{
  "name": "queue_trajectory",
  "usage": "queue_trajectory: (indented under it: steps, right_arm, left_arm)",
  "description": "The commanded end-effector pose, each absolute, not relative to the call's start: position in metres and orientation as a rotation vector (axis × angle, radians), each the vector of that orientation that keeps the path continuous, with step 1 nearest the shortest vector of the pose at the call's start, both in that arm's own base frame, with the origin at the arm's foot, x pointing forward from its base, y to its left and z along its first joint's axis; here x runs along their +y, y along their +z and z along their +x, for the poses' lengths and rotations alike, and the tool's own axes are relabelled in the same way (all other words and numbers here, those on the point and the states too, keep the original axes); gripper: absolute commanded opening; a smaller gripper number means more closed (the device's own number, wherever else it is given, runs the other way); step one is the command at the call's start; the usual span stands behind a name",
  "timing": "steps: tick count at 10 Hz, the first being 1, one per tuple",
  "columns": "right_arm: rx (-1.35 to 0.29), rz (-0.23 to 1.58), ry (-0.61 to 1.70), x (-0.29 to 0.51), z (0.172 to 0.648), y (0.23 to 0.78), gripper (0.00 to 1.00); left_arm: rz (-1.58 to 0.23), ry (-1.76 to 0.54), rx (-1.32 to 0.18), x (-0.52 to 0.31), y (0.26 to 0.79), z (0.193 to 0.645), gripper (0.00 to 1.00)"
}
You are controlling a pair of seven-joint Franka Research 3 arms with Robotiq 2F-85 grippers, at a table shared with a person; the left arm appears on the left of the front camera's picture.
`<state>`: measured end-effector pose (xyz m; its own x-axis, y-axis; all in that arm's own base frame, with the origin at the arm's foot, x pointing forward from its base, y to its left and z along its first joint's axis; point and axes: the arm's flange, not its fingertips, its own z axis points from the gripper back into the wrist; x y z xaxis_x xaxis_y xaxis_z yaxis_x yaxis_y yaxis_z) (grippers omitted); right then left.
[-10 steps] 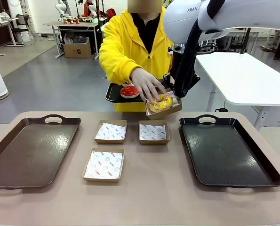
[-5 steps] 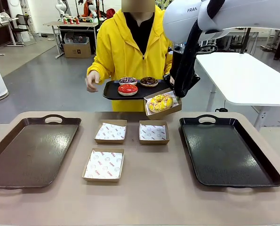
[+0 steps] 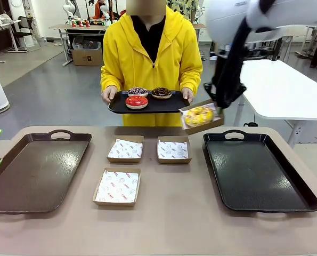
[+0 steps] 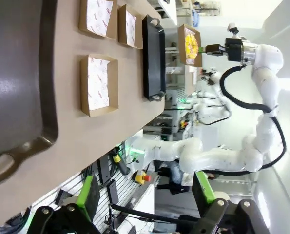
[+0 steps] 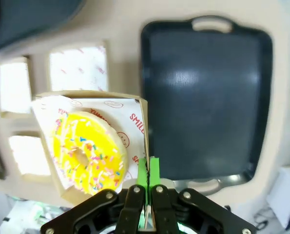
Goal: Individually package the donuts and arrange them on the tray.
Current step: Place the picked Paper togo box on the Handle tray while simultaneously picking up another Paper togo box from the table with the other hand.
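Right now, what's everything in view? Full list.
yellow sprinkled ring donut: one, in held box
brown cardboard box lined with printed paper: one, in right gripper
glossy red donut, chocolate-glazed donut, dark pale-sprinkled donut: one each, on small tray
small black tray: one, held by person
empty lined cardboard boxes: three, brown, table middle
large dark rectangular trays: two, table's left and right
person's hands: two, at small tray's ends
left gripper: open, empty
right gripper: shut on box edge
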<state>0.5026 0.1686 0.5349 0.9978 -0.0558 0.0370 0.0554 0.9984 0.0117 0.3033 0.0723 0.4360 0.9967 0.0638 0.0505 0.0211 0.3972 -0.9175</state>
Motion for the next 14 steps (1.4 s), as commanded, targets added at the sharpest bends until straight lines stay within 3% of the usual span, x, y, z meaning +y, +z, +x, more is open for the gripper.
queue_trajectory:
  steps: [1,4,7,14]
  right_arm:
    - [-0.034,0.074,-0.067,0.119,0.460,0.531,0.01]
    - [-0.081,0.061,-0.079,0.070,0.415,0.523,0.01]
    - [-0.073,0.059,-0.065,0.045,0.408,0.493,0.01]
    - [0.001,0.094,-0.046,0.037,0.423,0.443,0.01]
  left_arm:
    - [-1.006,0.002,-0.061,0.023,0.473,0.298,1.00]
    - [-0.756,-0.029,-0.059,-0.052,0.504,0.309,1.00]
    - [-0.498,-0.033,-0.069,-0.133,0.499,0.322,1.00]
    - [-0.208,-0.023,-0.175,-0.220,0.412,0.355,1.00]
